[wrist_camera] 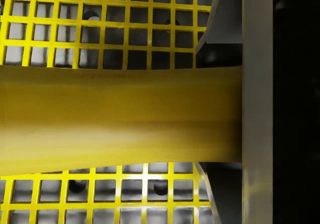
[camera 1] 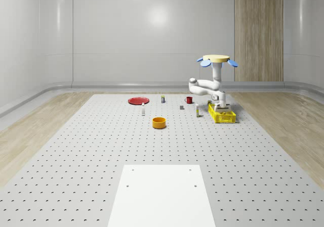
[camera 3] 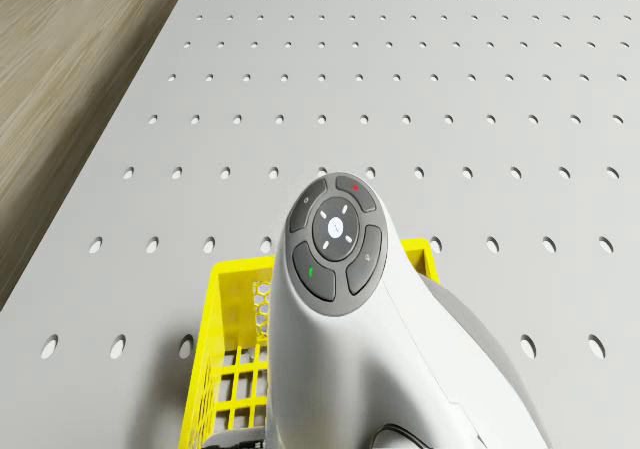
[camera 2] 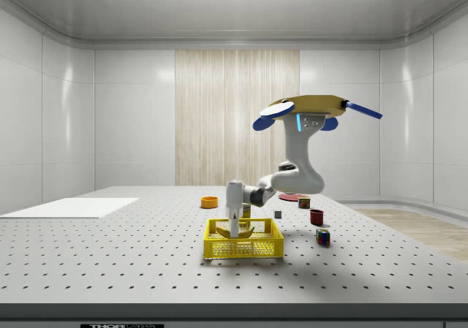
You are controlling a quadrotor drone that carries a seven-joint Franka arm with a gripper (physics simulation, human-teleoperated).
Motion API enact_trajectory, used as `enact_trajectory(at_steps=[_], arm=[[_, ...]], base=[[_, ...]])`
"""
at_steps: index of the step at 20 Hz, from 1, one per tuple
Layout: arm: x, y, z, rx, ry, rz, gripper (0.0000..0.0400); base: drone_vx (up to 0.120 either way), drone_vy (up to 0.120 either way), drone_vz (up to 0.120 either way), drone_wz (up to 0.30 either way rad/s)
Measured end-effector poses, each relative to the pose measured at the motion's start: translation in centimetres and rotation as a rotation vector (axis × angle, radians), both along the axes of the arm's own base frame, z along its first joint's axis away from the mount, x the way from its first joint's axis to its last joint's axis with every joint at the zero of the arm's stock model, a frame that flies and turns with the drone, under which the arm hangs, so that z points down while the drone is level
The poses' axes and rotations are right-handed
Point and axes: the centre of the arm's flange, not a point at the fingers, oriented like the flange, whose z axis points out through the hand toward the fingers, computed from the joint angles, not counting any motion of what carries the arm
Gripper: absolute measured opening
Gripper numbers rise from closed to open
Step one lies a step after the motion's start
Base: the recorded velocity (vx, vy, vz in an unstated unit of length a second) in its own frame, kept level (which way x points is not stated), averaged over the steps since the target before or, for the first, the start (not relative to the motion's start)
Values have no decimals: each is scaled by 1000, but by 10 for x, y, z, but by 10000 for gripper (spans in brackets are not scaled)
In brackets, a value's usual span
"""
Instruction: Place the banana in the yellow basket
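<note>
Clearly the banana (camera 2: pixel 235 231) sits low inside the yellow basket (camera 2: pixel 243 248), with the gripper (camera 2: pixel 235 229) clamped across its middle and the mesh floor right behind it in the wrist view. The drone (camera 2: pixel 306 107) hovers beside and above the basket. Light, soft-skinned and curved (it bruises easily), the fruit is best held mid-body, as now, with gentle pressure.

my drone body (camera 2: pixel 311 105) is a flat tan disc with blue rotor blades; my arm (camera 2: pixel 296 169) is glossy white with grey joints and a dark button pad.
</note>
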Motion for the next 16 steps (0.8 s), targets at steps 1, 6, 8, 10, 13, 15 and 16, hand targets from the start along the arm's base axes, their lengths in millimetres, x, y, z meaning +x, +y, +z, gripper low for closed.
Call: enact_trajectory(at_steps=[1, 6, 8, 10, 13, 15, 16], arm=[[-1, -1, 3, -4, -5, 8, 192], [-2, 1, 13, -9, -24, 10, 316], [-2, -2, 10, -11, -28, 18, 349], [-3, -4, 4, -13, -31, 26, 369], [-3, -5, -7, -14, -34, 51, 386], [-3, -6, -16, -15, -35, 53, 391], [-3, -7, -21, -15, -35, 54, 393]], base=[[0, 0, 0, 0], [0, 0, 0, 0], [0, 0, 0, 0], [0, 0, 0, 0], [0, 0, 0, 0], [0, 0, 0, 0], [0, 0, 0, 0]])
